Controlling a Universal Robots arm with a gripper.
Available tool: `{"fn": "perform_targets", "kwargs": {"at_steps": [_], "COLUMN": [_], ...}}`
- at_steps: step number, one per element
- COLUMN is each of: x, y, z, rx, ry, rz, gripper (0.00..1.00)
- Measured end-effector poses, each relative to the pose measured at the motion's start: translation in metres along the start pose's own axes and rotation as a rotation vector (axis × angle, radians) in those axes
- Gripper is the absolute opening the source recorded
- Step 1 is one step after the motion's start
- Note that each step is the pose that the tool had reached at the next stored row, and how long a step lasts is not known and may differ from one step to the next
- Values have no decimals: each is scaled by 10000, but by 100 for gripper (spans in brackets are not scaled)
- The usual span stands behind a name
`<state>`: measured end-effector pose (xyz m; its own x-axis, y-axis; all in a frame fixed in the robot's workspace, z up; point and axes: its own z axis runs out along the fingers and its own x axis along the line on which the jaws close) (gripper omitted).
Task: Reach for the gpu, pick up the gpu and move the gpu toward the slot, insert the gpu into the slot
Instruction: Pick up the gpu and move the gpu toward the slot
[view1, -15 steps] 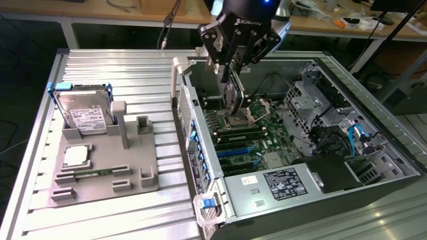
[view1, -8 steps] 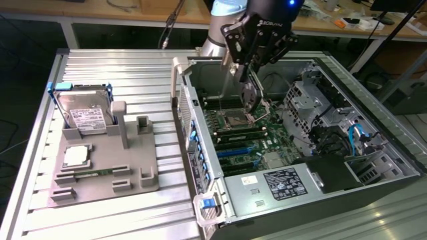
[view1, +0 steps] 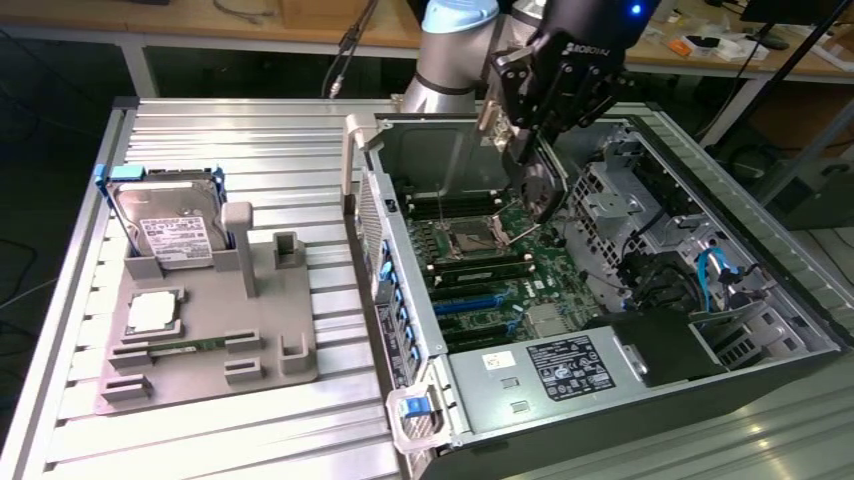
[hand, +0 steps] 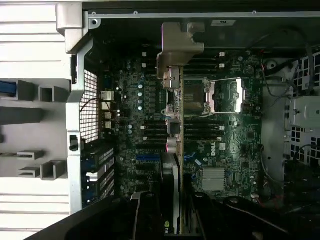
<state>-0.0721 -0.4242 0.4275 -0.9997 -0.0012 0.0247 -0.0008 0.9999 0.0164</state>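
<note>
Gpu (view1: 539, 193) pinched edge-on in the tool (view1: 523, 150), upright over the motherboard (view1: 494, 270) inside the open case (view1: 561, 400) — silver end farthest from the tool; case along the surface's (view1: 267, 140) edge at the exterior view's right.

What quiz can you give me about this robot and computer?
1. True or false: the gripper holds the gpu.
2. Where is the gpu? A) on the floor B) over the motherboard in the open case C) in a person's hand
3. Fill in: in the exterior view, the hard drive sits to the case's ____.
Key: 1 true; 2 B; 3 left.
</note>
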Motion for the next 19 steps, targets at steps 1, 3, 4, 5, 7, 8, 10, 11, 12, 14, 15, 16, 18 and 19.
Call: {"fn": "perform_targets", "kwargs": {"at_steps": [1, 3, 4, 5, 7, 8, 10, 11, 12, 14, 15, 16, 18, 19], "x": [-53, -154, -200, -259, -311, -310, -311, -311, -311, -311, -311, -311, -311, -311], "y": [0, 0, 0, 0, 0, -1, 0, 0, 0, 0, 0, 0, 0, 0], "z": [-1, -4, -5, -6, -8, -8, -8, -8, -8, -8, -8, -8, -8, -8], "rx": [-1, 0, 0, 0, 3, 3, 4, 4, 4, 4, 4, 4, 4, 4], "ry": [7, 21, 27, 34, 42, 42, 42, 42, 42, 42, 42, 42, 42, 42], "rz": [2, 1, 2, 1, 1, 1, 1, 2, 2, 2, 2, 2, 2, 1], "gripper": [27, 27, 27, 27, 27, 27, 27, 27, 27, 27, 27, 27, 27, 27]}}
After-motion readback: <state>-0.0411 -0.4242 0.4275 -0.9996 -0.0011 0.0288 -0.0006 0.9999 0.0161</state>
